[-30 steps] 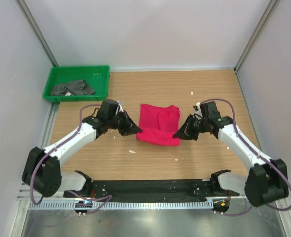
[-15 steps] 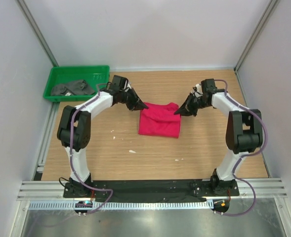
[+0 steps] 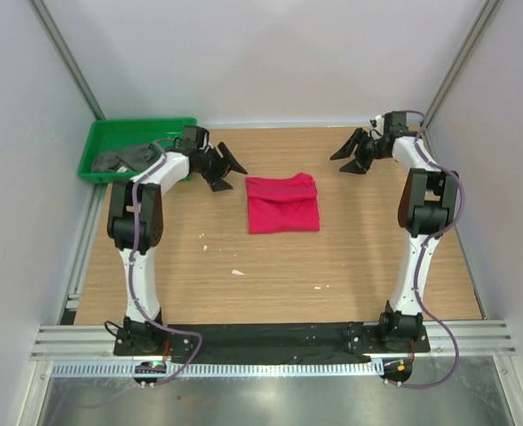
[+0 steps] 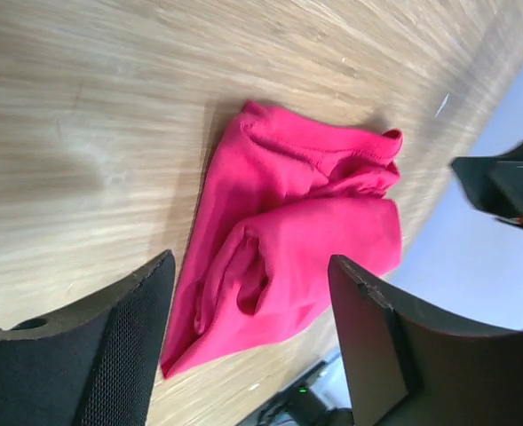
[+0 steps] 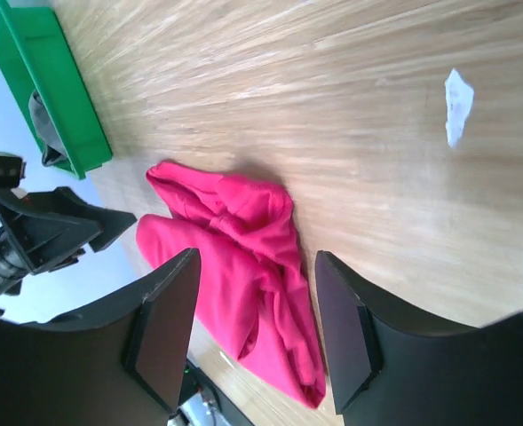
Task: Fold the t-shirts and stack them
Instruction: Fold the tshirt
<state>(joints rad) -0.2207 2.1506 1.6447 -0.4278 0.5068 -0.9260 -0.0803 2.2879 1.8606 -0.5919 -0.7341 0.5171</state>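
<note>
The table [image 3: 359, 257] was a light wood-grain board, closed in on the left, far and right sides by plain pale wall panels [image 3: 270, 62], with slim metal posts [image 3: 66, 62] rising at the two far corners. Along the near edge ran a black base strip [image 3: 270, 337] carrying both arms, and nearer than that a ribbed metal rail [image 3: 243, 368].

The red t-shirt [image 3: 282, 203] lay folded into a rough rectangle around the middle of the board, a little toward the far side. From the wrist cameras its layers looked rumpled, with soft ridges rather than flat creases. The dark grey t-shirt [image 3: 128, 158] sat crumpled inside the green tray [image 3: 97, 173], which stood in the far left corner of the table.

The left gripper [image 3: 228, 173] hung to the far left of the red shirt, just right of the tray, its fingers spread apart and holding nothing. The right gripper [image 3: 345, 160] hung to the far right of the shirt, near the far right corner, its fingers likewise parted and empty. Both pointed inward toward the shirt and were clear of it.

A small white speck [image 3: 237, 272] lay on the wood to the near left of the shirt, and the right wrist camera showed a white scrap [image 5: 457, 96] on bare board beyond the shirt.
</note>
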